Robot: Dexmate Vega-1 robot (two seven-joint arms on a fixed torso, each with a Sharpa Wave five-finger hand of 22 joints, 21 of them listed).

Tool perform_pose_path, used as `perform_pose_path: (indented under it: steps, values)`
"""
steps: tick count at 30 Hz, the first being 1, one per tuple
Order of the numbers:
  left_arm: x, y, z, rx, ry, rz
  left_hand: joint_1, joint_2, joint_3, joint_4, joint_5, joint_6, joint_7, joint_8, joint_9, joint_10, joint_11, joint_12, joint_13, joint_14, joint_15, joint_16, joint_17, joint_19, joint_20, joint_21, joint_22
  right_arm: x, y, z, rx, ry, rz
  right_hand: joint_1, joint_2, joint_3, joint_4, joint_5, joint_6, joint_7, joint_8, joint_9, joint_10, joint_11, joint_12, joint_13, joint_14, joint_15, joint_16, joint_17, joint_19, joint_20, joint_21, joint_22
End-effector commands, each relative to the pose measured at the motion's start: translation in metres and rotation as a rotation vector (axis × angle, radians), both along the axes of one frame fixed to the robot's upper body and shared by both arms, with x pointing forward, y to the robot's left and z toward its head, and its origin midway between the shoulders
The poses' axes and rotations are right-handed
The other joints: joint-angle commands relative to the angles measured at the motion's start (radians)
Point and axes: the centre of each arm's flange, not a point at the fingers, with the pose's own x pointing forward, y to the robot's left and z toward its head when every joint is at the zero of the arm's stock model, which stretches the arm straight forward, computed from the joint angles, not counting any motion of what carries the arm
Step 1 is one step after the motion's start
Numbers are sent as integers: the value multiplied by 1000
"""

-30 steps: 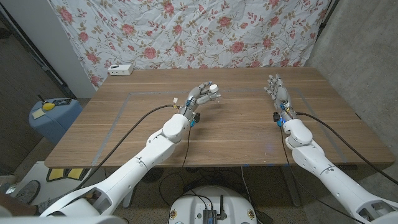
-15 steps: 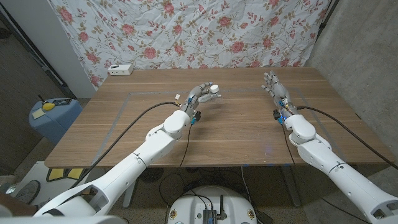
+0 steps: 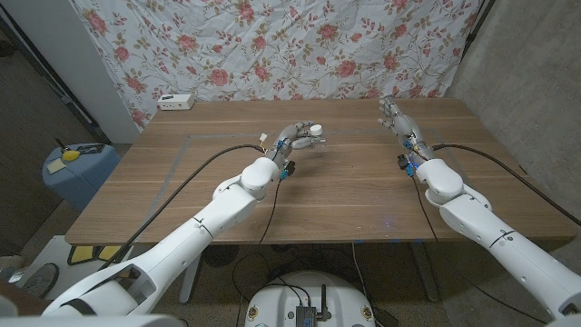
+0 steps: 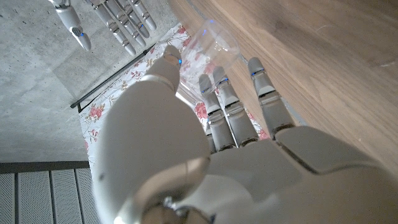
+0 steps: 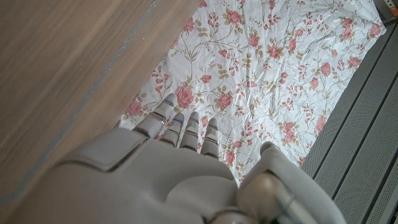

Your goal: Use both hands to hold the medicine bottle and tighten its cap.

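My left hand point(image 3: 295, 138) grips a small medicine bottle point(image 3: 314, 131) with a white cap, a little above the middle of the wooden table point(image 3: 363, 195). In the left wrist view the bottle point(image 4: 214, 42) looks clear and sits between my thumb and fingertips point(image 4: 264, 84). My right hand point(image 3: 398, 120) hovers at the far right of the table, apart from the bottle, fingers straight and spread with nothing in them. Its fingers point(image 4: 115, 22) also show in the left wrist view. The right wrist view looks past the right hand point(image 5: 180, 134) at the backdrop.
A small white device point(image 3: 175, 101) lies at the table's far left corner. A blue bin point(image 3: 77, 168) with a yellow item stands on the floor to the left. A floral cloth point(image 3: 272, 45) hangs behind the table. Pale tape lines point(image 3: 172, 173) mark a rectangle on the tabletop.
My right hand has reached farther across the table and drifted slightly left. The left hand has kept the same grip on the bottle and barely moved.
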Motion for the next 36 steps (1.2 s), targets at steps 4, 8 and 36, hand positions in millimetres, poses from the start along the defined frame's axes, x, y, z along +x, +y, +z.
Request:
perform_pose_path:
  steps: [4, 8, 36]
  values:
    - [1, -8, 3, 67, -11, 7, -4, -11, 6, 10, 3, 8, 34, 4, 4, 94, -88, 7, 2, 9, -65, 1, 2, -17, 1, -6, 3, -16, 14, 23, -139, 0, -47, 16, -5, 7, -14, 5, 9, 11, 6, 2, 31, 15, 11, 4, 23, -24, 3, -3, 21, -63, 2, 5]
    - [2, -10, 4, 77, -13, 9, -5, -10, 8, 10, 3, 3, 34, 1, 4, 95, -89, 7, 2, 9, -65, 0, 2, -24, 1, -9, 3, -20, 19, 32, -192, 8, -67, 21, -7, 8, -18, 5, 9, 12, 6, 2, 30, 15, 10, 4, 27, -24, 4, -3, 27, -64, 4, 5]
    - [8, -19, 9, 149, -73, 19, 1, -6, 18, 7, 7, 3, 31, -2, 3, 108, -91, 8, 3, 12, -74, 1, 2, -24, -8, -8, 3, -43, 42, 76, -464, 56, -192, 99, -39, 18, -83, 6, 61, 32, 19, 3, 81, 26, 18, 5, 92, -26, 12, -7, 89, -63, 11, 5]
